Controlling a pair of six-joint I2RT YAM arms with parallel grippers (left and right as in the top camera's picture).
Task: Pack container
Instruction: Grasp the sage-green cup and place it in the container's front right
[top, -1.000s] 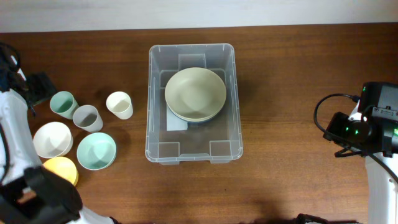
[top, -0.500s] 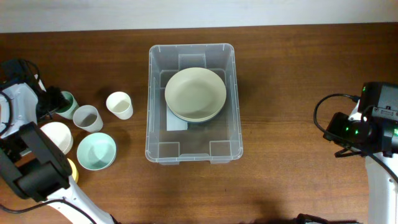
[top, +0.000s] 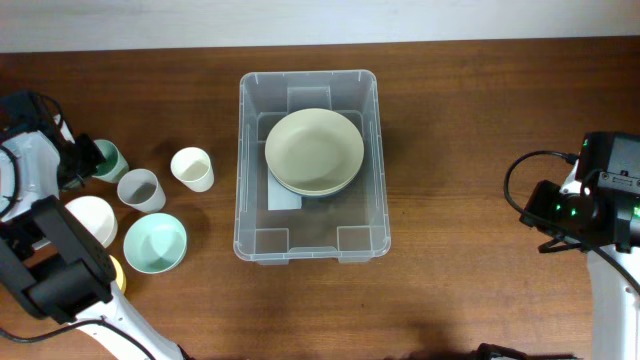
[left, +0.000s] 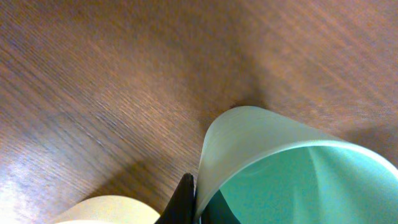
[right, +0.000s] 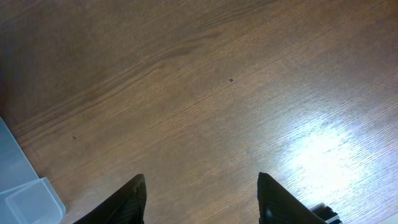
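Left gripper (top: 84, 160) sits at the green cup (left: 255, 146) left of the container (top: 241, 160), closed on the cup; right gripper (right: 200, 186) hangs spread and empty right of the container.

Left pincer (top: 80, 160) low at far left, grip closed, right pincer (right: 202, 202) spread wide, hovering

Dark wood tabletop (top: 470, 120), clear container (top: 308, 75) sitting mid-table. Off left: green cup (top: 103, 158), grey cup (top: 140, 189), cream cup (top: 191, 168), white bowl (top: 88, 222), mint bowl (top: 155, 243), probably a yellow bowl (top: 117, 274) too.
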